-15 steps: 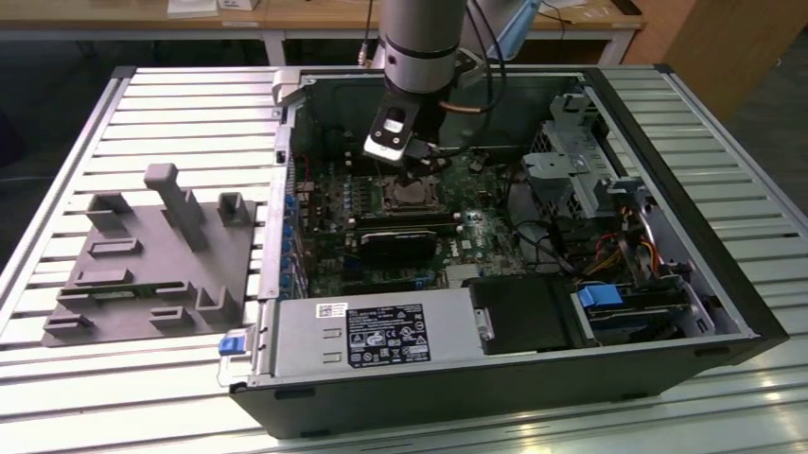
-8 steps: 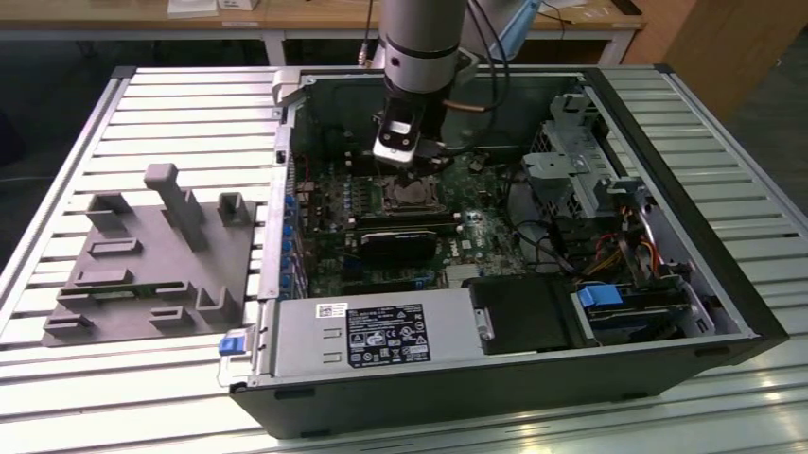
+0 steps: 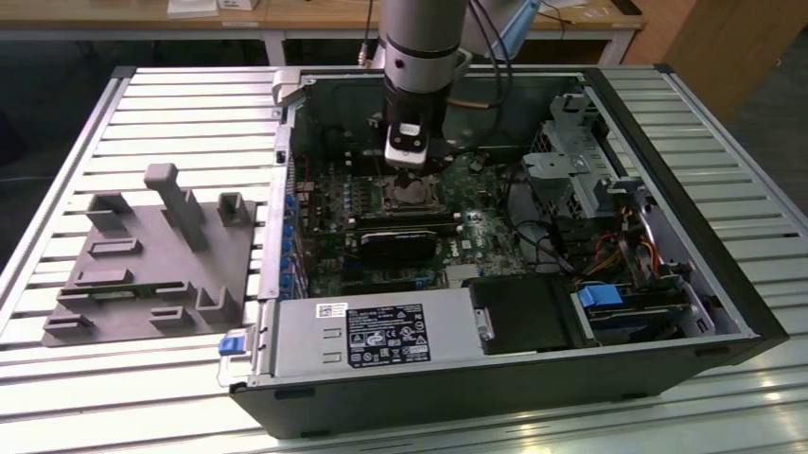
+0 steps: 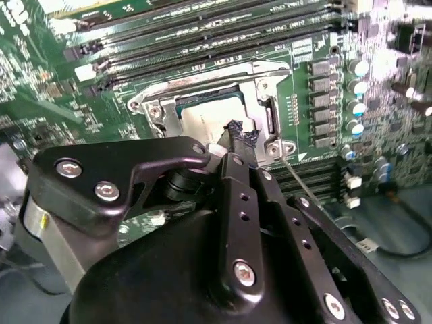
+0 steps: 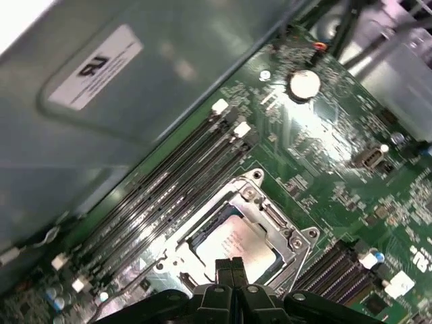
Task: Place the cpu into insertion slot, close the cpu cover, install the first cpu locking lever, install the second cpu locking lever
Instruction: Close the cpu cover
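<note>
1. The cpu (image 4: 206, 118) lies flat in the insertion slot (image 3: 430, 200) on the green motherboard. Its pale silver-grey face looks up through the middle of the frame in both wrist views (image 5: 236, 243).
2. The cpu cover (image 4: 263, 77) is down over the chip, and its shiny metal frame surrounds the pale face on every side that shows.
3. A thin metal lever (image 4: 297, 179) runs out from the socket's corner beside the fingertips (whether it is latched I cannot tell).
4. The gripper (image 4: 239, 135) stands right over the socket with its two dark fingers pressed together and nothing held between them. Their tips sit at the edge of the cover's cut-out, on or just above the chip's corner. In the first wrist view the gripper (image 5: 231, 264) has the same paired tips at the frame's near edge.
5. Long black memory slots (image 5: 169, 196) flank the socket.
6. In the exterior view the arm reaches straight down into the open computer case (image 3: 505, 402), which lies on its side on a slatted table (image 3: 165, 123).
7. A boxed power supply (image 3: 366, 336) fills the case's near end.
8. A grey fixture (image 3: 151, 255) with upright posts sits on the table at the exterior view's left, well apart from the arm.
</note>
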`<state>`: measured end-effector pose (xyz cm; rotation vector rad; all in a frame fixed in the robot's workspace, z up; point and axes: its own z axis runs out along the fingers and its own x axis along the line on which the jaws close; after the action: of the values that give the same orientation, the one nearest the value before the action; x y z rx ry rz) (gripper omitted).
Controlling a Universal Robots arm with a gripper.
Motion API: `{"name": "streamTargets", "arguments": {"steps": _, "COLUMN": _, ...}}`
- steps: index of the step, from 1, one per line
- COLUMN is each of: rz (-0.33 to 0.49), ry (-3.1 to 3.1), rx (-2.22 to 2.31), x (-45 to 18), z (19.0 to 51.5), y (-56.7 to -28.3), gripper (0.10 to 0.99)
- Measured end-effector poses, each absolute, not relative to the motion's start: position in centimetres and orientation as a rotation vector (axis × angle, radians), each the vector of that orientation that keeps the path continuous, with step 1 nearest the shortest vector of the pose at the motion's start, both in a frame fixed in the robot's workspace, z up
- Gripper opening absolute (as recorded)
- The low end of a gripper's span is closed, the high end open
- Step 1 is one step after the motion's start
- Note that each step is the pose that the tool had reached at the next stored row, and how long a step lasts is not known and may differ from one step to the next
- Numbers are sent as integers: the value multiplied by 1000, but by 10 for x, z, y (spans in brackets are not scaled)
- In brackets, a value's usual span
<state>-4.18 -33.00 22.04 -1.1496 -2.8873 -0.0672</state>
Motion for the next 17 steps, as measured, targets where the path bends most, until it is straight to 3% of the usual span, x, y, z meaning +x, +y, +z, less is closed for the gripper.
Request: {"name": "streamTargets", "arguments": {"steps": 17, "rz": -58, "ry": -3002, "rx": -789, "x": -42, "z": 220, "y": -330, "gripper": 102}}
